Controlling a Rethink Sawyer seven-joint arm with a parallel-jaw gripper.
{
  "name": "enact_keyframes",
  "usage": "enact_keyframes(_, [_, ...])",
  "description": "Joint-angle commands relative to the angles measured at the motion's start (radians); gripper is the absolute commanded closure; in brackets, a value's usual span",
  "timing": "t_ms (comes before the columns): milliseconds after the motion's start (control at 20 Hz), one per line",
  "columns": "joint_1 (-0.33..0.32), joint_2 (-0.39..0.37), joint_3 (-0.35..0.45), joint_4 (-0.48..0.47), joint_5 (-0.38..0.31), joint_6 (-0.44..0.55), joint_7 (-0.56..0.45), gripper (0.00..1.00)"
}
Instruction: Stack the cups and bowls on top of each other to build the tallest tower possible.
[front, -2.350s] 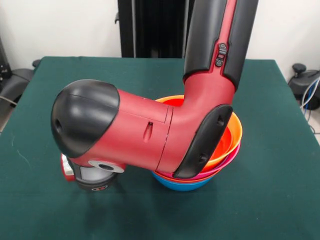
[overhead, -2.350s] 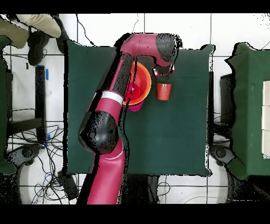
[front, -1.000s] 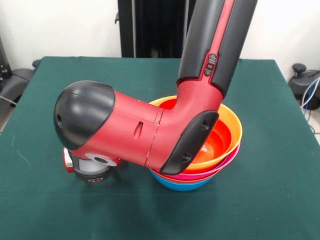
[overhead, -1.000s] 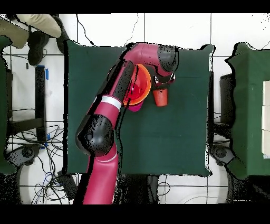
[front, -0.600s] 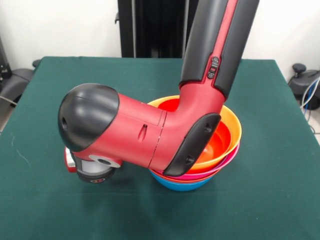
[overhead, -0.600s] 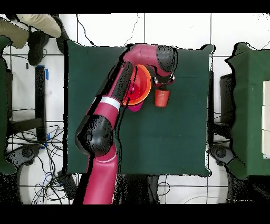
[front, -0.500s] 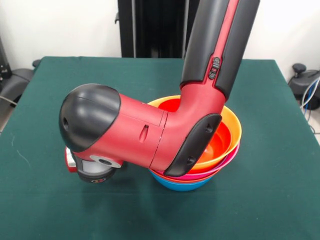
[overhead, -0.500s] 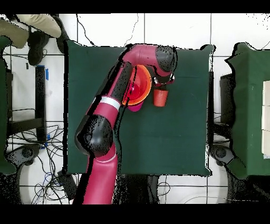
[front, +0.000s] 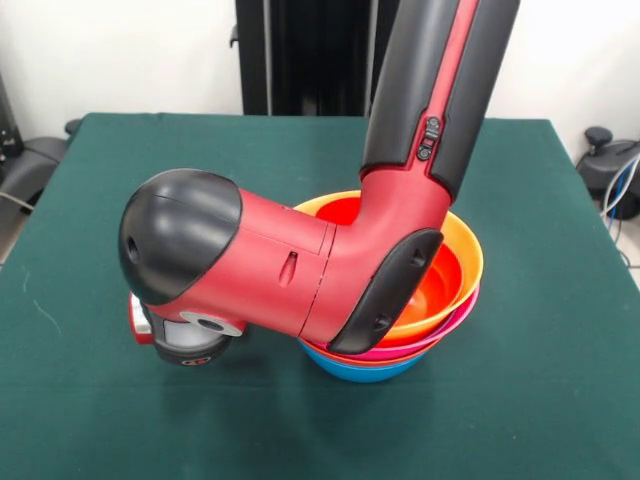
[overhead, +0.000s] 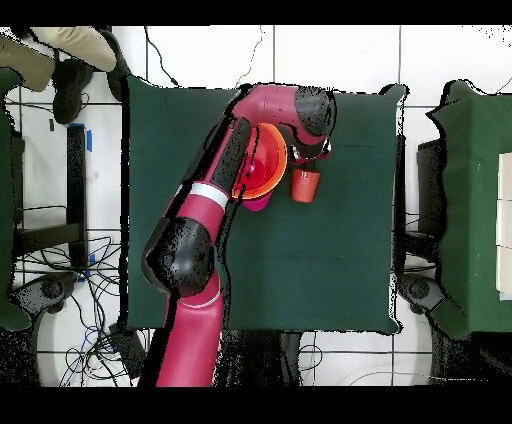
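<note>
The large bowls are nested in one pile (front: 455, 262) right of the table's middle: yellow-orange rim uppermost, then red, pink (front: 462, 310), and blue (front: 365, 368) lowest. The arm crosses over the pile and hides its left half. In the overhead view the pile (overhead: 268, 165) shows with the red cup (overhead: 305, 185) just beside it, outside the rim. My gripper (overhead: 310, 165) is right above the cup and carries it. In the front view only the wrist end (front: 188, 345) shows, low over the cloth left of the pile; the cup is hidden there. The orange cup and small bowls are out of view.
The green table cloth (front: 560, 400) spreads around the pile. A person's legs (overhead: 60, 45) show beyond the table's far left corner in the overhead view. A second green table (overhead: 475, 200) stands at the right. Cables lie on the floor (overhead: 60, 290).
The wrist and the red cup have shifted together slightly toward the bowl pile and the robot's base. Over the last half second almost nothing moves.
</note>
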Motion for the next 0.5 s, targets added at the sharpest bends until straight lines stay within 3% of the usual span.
enact_keyframes(50, [-0.030,0.139,0.106,0.048,0.004,0.036,0.049,1.00])
enact_keyframes(300, [0.015,0.146,0.127,0.165,0.018,0.054,0.100,1.00])
enact_keyframes(350, [0.061,0.145,0.163,0.269,0.059,0.106,0.173,1.00])
enact_keyframes(500, [0.114,0.143,0.211,0.386,0.104,0.165,0.244,1.00])
